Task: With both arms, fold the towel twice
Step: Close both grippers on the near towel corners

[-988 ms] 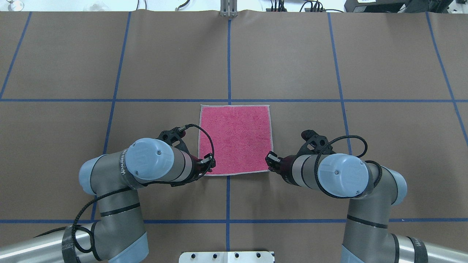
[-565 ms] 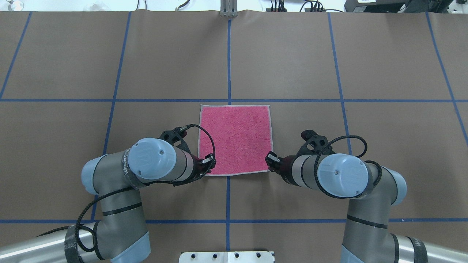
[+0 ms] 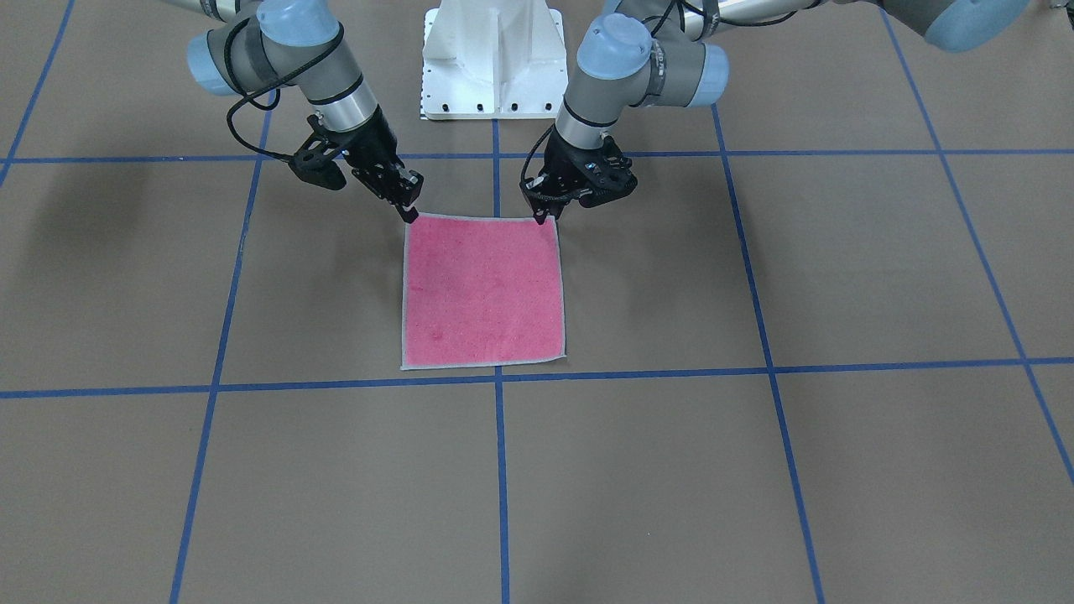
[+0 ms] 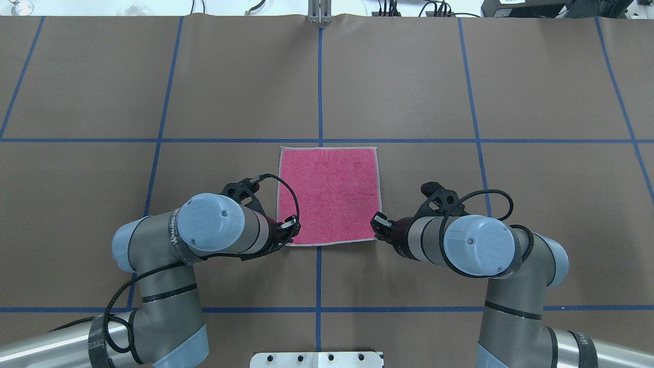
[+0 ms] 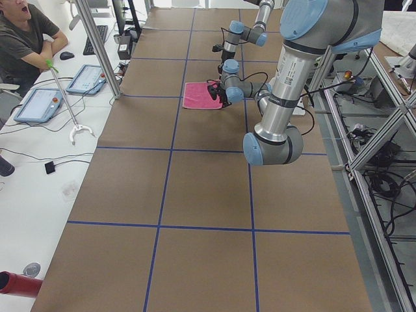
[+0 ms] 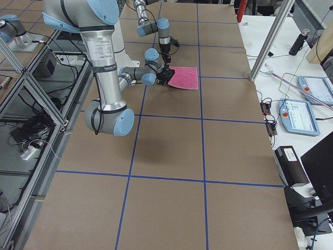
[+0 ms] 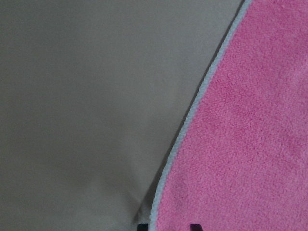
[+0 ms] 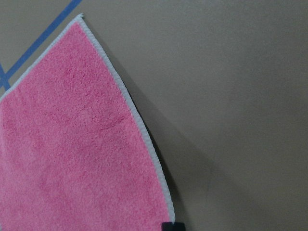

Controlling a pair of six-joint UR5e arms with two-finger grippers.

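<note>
Progress is nil: the towel (image 4: 327,194) lies flat in the middle of the desk (image 4: 409,76), both folds left. My left claw (image 3: 541,216) is still closing on its corner; the right claw (image 3: 409,212), I cannot tell.

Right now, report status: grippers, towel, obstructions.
Left gripper and right gripper at the towel's two robot-side corners, the left still closing, the right's closure unclear. Towel flat, pink up, unfolded. Nothing seen blocking the fold.

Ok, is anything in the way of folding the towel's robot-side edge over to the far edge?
Nothing visible. The towel lies flat, pink side up, with nothing on it. The left gripper and right gripper are at its two robot-side corners.
</note>
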